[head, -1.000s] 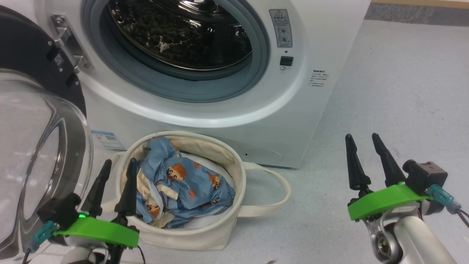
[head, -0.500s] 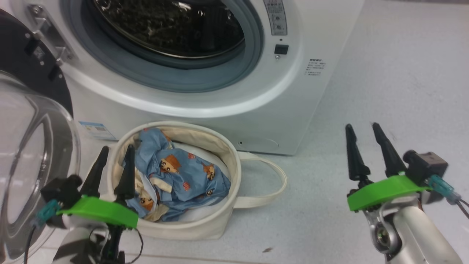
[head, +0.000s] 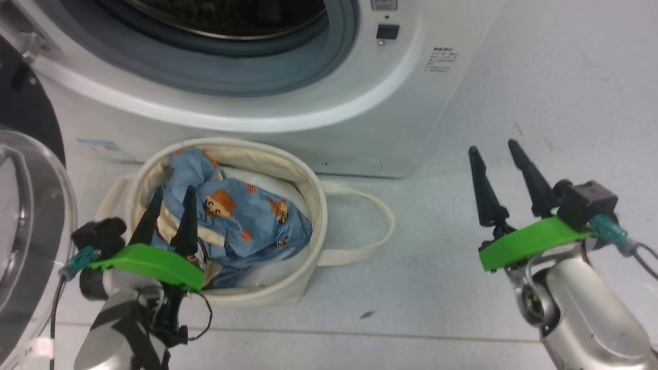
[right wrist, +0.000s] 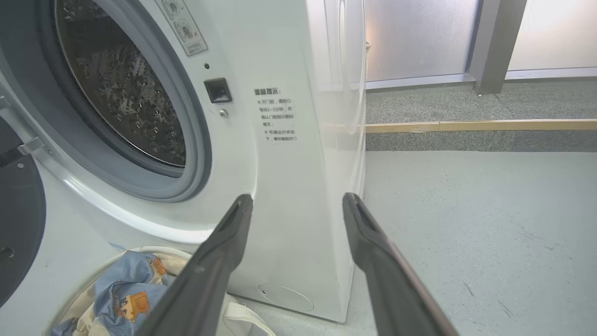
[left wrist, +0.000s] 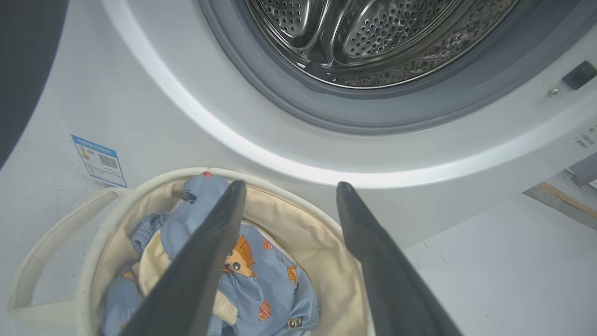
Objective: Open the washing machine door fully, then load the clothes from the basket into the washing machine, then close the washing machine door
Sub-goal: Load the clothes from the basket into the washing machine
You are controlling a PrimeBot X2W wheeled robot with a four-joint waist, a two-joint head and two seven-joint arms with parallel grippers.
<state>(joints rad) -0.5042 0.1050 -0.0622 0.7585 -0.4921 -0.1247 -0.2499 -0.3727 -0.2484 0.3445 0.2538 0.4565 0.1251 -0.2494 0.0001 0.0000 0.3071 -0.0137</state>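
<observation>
My left end effector (head: 174, 191) hangs released over the near left rim of the basket (head: 267, 294), its fingers spread above the clothes (head: 257, 221) with nothing between them. My right end effector (head: 492, 146), likewise released and empty, hovers over the floor (head: 452, 308) well to the right of the basket. The blue bear-print clothes lie crumpled inside the basket on white padding (head: 257, 276). One loop handle (head: 383, 231) lies out to the basket's right. Left of the basket, the washing machine door (head: 36, 205) stands swung open. Just behind the basket is the washing machine (head: 360, 118), its grey gasket (left wrist: 280, 100) ringing the perforated steel drum (left wrist: 364, 37).
</observation>
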